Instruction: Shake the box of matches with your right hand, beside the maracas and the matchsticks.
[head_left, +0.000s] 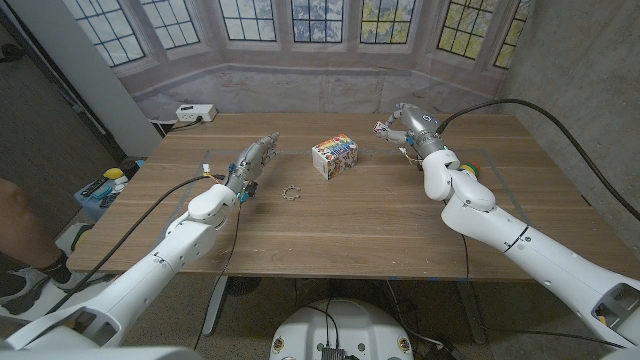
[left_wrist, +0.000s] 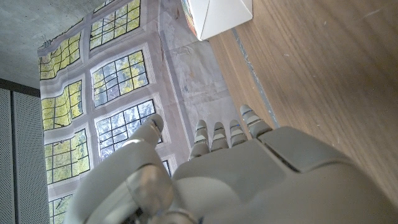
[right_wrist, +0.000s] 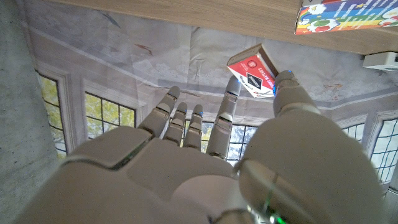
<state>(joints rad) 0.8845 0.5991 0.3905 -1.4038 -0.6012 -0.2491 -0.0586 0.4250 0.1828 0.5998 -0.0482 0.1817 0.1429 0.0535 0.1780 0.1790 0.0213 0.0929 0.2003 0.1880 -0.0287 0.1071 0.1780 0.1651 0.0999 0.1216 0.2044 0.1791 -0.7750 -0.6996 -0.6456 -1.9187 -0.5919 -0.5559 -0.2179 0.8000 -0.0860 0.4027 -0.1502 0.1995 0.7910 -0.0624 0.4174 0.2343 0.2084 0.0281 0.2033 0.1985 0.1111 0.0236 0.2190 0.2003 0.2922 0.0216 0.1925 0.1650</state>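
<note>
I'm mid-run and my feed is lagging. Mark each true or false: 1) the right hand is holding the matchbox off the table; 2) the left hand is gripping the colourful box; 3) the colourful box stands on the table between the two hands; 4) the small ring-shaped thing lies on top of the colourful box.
1) True: the right hand pinches the small red and white matchbox between thumb and a finger, up in the air.
2) False: the left hand holds nothing, fingers out, apart from the colourful printed carton.
3) True: it stands on the wooden table between them.
4) False: the small pale ring-shaped thing lies on the table, nearer the robot than the carton.
</note>
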